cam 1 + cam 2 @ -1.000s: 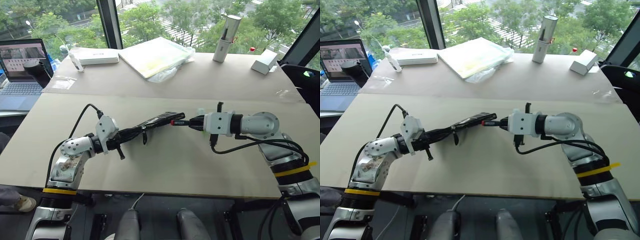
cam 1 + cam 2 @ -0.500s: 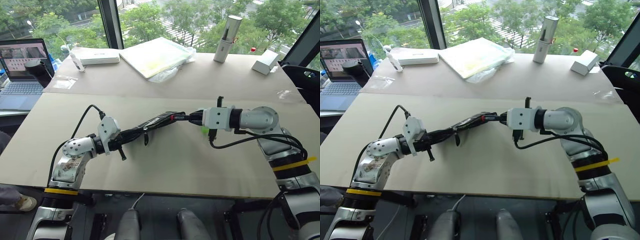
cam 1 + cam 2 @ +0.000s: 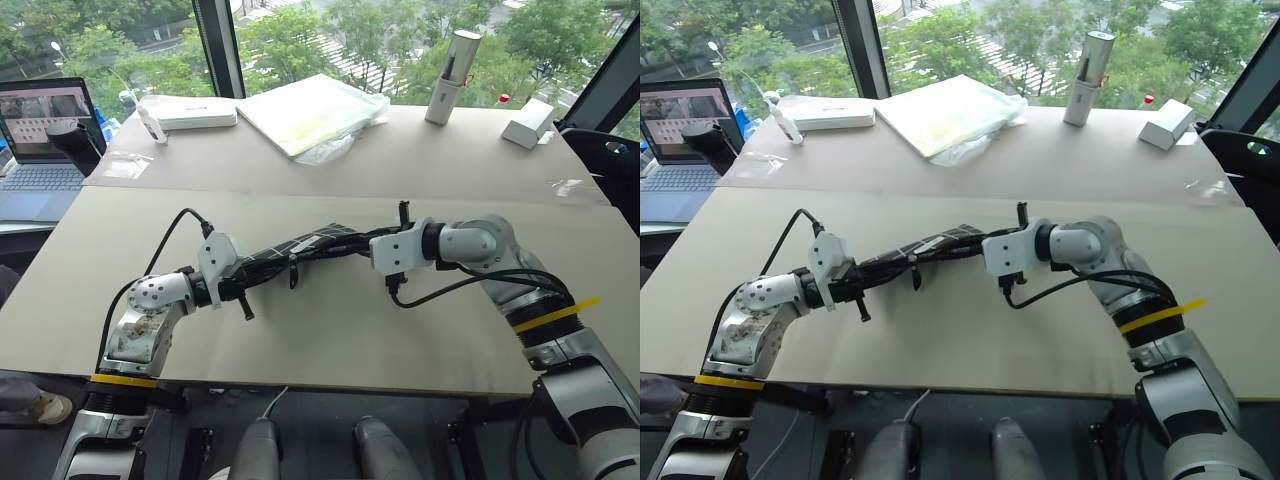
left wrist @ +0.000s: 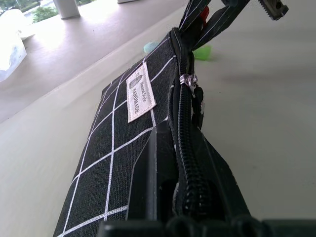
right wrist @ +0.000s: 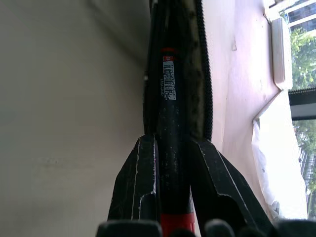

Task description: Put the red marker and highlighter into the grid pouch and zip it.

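My left gripper (image 3: 247,277) is shut on one end of the grid pouch (image 3: 312,243), holding it slanted just above the table. The pouch's white label (image 4: 140,90) and zipper pull (image 4: 188,80) face the left wrist view. My right gripper (image 3: 370,240) is at the pouch's far, open end, shut on the red marker (image 5: 168,118). The marker's black barrel runs between the fingers (image 5: 140,177) into the pouch mouth, and its red end sits back at the gripper. The highlighter (image 4: 202,52) lies on the table beyond the pouch.
At the back of the table are a white box (image 3: 195,112), bagged papers (image 3: 315,110), an upright silver cylinder (image 3: 450,62) and a small white box (image 3: 527,125). A laptop (image 3: 45,130) stands off the table's left side.
My right gripper has moved left and rolled, carrying the marker from just outside the pouch's end into its mouth. The left gripper and the pouch have stayed put.
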You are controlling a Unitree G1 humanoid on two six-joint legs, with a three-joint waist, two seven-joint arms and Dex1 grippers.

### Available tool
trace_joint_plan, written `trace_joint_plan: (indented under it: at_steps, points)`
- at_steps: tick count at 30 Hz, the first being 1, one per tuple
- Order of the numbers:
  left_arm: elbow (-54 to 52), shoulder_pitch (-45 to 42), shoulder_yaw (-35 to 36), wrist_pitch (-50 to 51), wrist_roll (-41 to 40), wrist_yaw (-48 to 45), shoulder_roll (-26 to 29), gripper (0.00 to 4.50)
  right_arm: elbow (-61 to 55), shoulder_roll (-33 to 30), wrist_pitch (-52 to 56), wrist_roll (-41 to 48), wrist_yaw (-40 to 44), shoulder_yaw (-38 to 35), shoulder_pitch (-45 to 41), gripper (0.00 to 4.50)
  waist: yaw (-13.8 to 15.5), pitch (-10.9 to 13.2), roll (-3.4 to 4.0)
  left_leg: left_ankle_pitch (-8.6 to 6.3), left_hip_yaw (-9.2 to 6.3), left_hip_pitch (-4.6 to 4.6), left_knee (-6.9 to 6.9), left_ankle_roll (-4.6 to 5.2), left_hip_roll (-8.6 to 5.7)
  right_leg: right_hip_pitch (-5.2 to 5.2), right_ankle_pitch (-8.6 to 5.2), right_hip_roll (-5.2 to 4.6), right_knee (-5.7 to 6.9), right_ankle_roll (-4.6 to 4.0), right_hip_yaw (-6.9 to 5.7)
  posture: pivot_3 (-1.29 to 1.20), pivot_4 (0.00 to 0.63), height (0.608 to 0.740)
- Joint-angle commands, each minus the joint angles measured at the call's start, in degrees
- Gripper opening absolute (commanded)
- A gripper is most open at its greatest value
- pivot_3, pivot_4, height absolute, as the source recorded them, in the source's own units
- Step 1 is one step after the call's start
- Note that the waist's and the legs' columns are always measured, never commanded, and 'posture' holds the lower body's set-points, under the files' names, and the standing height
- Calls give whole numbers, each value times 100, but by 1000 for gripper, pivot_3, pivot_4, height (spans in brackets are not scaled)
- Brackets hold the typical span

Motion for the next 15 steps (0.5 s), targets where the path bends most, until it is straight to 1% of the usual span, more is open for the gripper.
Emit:
trace_joint_plan:
  at_steps: [1, 6, 10, 11, 15]
  points:
    - [-46, -196, 13, -56, -77, -75, -20, 0, -82, 554, -37, -25, -150, 242, -211, 467, -2, 0, 0, 0, -1, 0, 0, 0, 0, 0, 0, 0, 1, 0, 0, 0, 150, 739]
    - [-40, -206, 7, -56, -75, -101, -47, 0, 168, 980, -40, -133, -385, 301, -266, 467, 36, 0, 0, 1, -1, 0, 1, -2, -1, 2, 0, -2, 2, 0, -2, 0, 150, 739]
    - [-44, -206, -11, -54, -69, -83, -78, 0, 346, 1096, -47, -104, -499, 242, -305, 467, 24, 0, 0, 3, -1, 0, 4, -4, 0, 3, 0, -1, 4, -1, -4, 0, 150, 739]
    - [-46, -203, -10, -53, -68, -81, -82, 0, 357, 1085, 0, -41, -463, 197, -303, 962, 19, 0, 0, 3, -1, 0, 4, -4, 0, 2, 0, -1, 4, -1, -4, 0, 150, 739]
    - [-33, -193, -4, -62, -60, -87, -85, 0, 386, 928, 306, 229, -304, -85, -364, 2258, 12, 0, 0, 3, -1, 0, 4, -4, 0, 2, 0, -1, 4, -1, -4, 0, 150, 739]
